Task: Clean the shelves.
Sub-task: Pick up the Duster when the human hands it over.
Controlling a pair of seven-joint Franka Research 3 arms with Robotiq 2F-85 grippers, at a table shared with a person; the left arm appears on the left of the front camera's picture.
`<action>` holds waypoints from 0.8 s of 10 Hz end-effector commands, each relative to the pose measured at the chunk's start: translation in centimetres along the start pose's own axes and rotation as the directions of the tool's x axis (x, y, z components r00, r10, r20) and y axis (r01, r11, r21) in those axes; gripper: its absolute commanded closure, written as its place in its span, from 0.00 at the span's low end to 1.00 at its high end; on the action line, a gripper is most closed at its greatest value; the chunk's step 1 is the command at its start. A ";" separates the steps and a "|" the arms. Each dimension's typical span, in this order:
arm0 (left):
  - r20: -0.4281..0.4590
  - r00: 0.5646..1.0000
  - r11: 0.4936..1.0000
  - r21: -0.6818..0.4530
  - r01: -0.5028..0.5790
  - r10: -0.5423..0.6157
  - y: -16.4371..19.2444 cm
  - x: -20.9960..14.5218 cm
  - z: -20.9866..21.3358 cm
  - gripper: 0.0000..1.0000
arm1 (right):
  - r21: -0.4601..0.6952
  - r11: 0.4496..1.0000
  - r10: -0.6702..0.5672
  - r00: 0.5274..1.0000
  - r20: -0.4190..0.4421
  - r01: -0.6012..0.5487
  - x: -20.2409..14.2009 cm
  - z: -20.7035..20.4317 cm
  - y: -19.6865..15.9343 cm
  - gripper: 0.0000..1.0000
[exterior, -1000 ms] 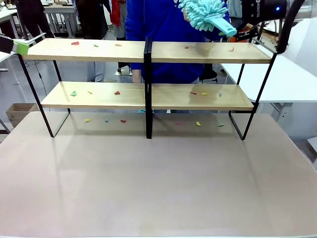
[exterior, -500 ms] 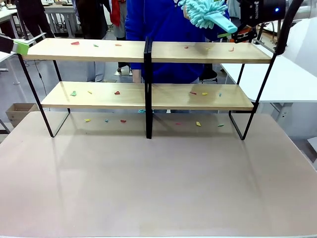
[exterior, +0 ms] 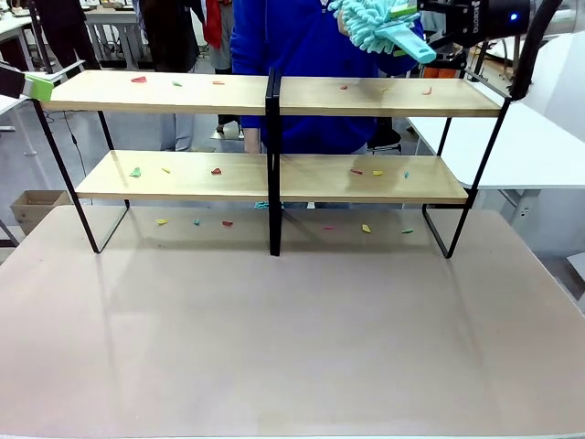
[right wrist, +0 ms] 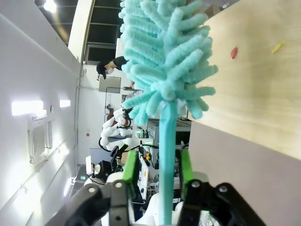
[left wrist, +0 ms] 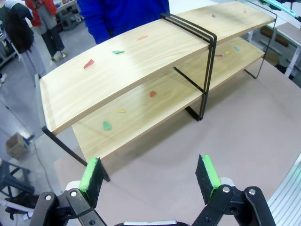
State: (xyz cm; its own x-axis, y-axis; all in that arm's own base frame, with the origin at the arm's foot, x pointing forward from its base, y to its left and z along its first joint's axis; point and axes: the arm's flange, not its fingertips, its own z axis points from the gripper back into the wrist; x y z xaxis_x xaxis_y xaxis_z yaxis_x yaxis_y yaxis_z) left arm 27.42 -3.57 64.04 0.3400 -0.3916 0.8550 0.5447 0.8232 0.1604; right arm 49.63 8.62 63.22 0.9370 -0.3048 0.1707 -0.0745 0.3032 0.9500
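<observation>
Claws | right claw [right wrist: 158, 162] narrow about duster [right wrist: 164, 61] handle, grip uncertain | left claw [left wrist: 149, 162] wide, empty

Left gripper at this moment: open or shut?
Open. In the left wrist view the left gripper has its green pads wide apart, with nothing between them.

Here's the right tool [right wrist: 158, 160], up over the right end of the shelves [exterior: 238, 96], duster [right wrist: 164, 61] handle between its 2 fingers, head out past the tips. A person [exterior: 292, 46] stands behind. The left tool [left wrist: 149, 162] sits off the left end. Scraps [exterior: 139, 80] lie on both tiers and on the tabletop [exterior: 292, 347] below.
</observation>
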 end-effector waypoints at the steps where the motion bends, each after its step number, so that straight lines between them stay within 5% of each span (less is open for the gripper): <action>1: -0.001 1.000 1.000 0.002 0.002 -0.002 0.0 0.0 0.0 0.00 | 0.035 0.999 0.025 1.000 -0.004 -0.025 0.2 0.1 -0.2 1.00; 8: -0.001 1.000 1.000 0.002 0.002 -0.002 0.0 0.0 0.0 0.00 | 0.035 0.999 0.029 0.999 -0.022 -0.028 -0.1 0.7 -0.4 1.00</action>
State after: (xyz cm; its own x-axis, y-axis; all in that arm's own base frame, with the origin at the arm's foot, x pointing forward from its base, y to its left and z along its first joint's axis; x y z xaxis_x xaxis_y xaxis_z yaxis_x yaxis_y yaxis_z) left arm 27.42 -3.57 64.04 0.3400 -0.3916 0.8550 0.5447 0.8232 0.1604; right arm 49.65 8.01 62.90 0.9446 -0.2886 0.1561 -0.0673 0.2953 0.9530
